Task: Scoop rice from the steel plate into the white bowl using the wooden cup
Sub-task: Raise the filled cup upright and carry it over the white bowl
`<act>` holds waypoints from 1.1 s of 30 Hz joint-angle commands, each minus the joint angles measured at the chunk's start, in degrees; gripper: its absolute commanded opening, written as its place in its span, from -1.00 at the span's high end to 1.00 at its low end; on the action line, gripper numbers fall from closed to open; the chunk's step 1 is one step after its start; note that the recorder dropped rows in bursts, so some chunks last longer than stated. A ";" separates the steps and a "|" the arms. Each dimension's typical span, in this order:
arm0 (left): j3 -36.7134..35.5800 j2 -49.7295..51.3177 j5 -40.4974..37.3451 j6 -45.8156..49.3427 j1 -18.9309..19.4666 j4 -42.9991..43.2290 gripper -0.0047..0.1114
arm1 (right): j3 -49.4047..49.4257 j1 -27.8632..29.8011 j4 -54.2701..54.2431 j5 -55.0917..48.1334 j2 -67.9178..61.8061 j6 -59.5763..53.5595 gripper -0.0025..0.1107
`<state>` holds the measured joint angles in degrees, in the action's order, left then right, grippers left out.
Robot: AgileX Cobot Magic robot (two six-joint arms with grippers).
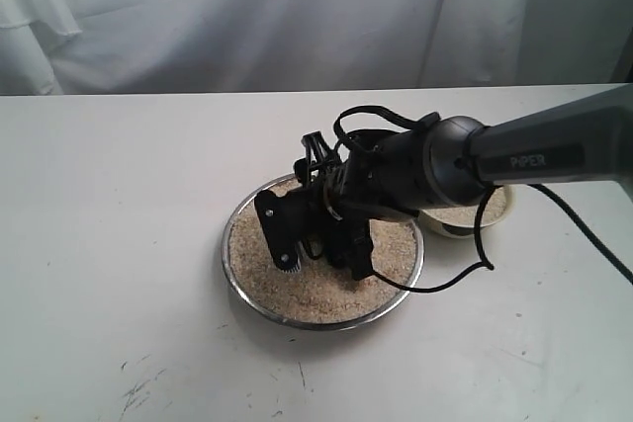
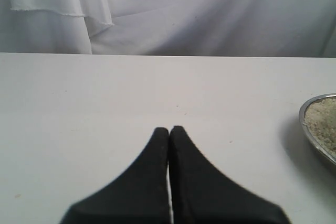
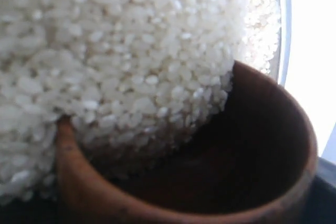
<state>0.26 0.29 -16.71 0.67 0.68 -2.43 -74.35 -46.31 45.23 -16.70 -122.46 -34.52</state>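
The steel plate lies in the middle of the table, covered with rice. My right gripper is down in the plate, shut on the wooden cup, which the fingers mostly hide in the exterior view. In the right wrist view the wooden cup is tipped with its mouth pushed into the rice, and grains spill over its rim into the dark inside; the plate's rim runs along one side. The white bowl sits behind the right arm, holding some rice. My left gripper is shut and empty over bare table.
The white table stretches around the plate, with a white curtain behind it. A black cable loops down from the right arm beside the bowl. The plate's rim shows at the edge of the left wrist view.
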 commanded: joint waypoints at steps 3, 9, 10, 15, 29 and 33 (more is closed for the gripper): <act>-0.26 -0.29 0.36 -0.18 -0.09 -0.04 0.92 | 0.70 1.42 -6.09 0.81 1.43 -0.18 0.96; -0.26 -0.29 0.36 -0.18 -0.09 -0.04 0.92 | 0.70 3.49 -11.79 0.60 2.94 -3.98 0.96; -0.26 -0.29 0.36 -0.18 -0.09 -0.04 0.92 | 0.70 3.73 -13.45 0.90 3.03 -4.89 0.96; -0.26 -0.29 0.36 -0.18 -0.09 -0.04 0.92 | 0.70 5.46 -28.66 1.70 3.16 -15.92 0.96; -0.26 -0.29 0.36 -0.18 -0.09 -0.04 0.92 | 0.70 8.28 -61.31 0.96 8.29 -35.97 0.96; -0.26 -0.29 0.36 -0.18 -0.09 -0.04 0.92 | 0.70 9.13 -62.27 -0.10 12.37 -34.86 0.96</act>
<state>0.26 0.29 -16.71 0.67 0.68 -2.43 -73.68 -38.24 -15.29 -16.47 -113.43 -69.85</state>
